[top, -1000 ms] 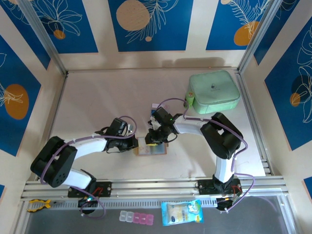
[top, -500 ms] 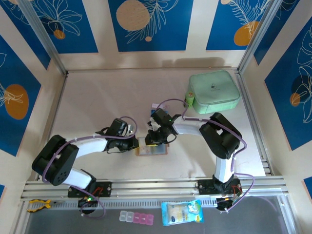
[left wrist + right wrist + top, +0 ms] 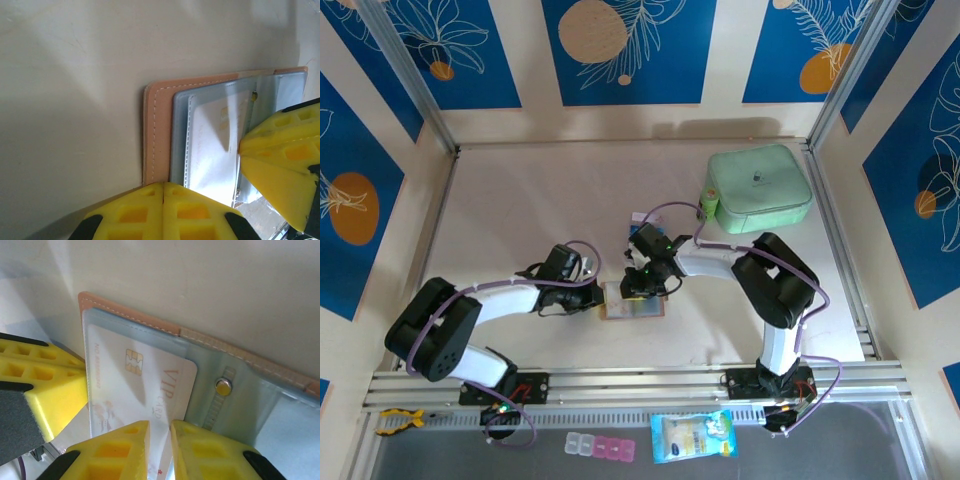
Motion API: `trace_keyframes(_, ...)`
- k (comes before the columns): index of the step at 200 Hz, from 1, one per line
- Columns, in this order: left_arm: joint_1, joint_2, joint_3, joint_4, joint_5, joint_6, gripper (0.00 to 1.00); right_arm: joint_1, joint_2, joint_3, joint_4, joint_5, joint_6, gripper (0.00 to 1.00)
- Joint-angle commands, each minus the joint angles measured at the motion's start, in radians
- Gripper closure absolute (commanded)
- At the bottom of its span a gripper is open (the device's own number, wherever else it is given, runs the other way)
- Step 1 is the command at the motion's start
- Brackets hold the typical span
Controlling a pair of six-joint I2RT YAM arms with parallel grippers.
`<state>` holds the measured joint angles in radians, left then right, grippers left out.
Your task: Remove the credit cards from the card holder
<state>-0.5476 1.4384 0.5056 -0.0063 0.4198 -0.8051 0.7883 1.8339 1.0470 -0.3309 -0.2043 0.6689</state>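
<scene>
right gripper nearly closed, pinching the near edge of the pale glossy credit card. card holder lies flat under both tips. left gripper is fully closed, pressing the holder's stitched tan leather edge. bare table beyond the left tips. no visible shift since a second ago.

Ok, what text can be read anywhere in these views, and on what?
"VIP CARD": on the pale card in the card holder.
"NO", then digits too blurred to read: along that card's edge.
Print on the packet and the mark on the mint-green case: too small to read.
</scene>
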Motion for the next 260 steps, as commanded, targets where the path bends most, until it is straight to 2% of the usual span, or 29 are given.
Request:
trace_keyframes(1,0.015,-0.002,-0.034,-0.067,-0.021,0.01,1.0,0.006,-0.025,-0.007,-0.072,0.048,-0.033,0.8)
trace_keyframes(83,0.016,-0.148,0.009,-0.095,-0.014,-0.021,1.0,0.009,-0.091,-0.025,-0.034,0.015,-0.011,0.79)
trace_keyframes(133,0.003,-0.058,0.015,-0.003,0.049,-0.055,1.0,0.003,-0.105,-0.03,-0.004,-0.021,0.003,0.79)
trace_keyframes(260,-0.005,0.011,0.028,0.045,0.057,-0.065,1.0,-0.011,-0.069,-0.039,0.025,-0.053,0.009,0.79)
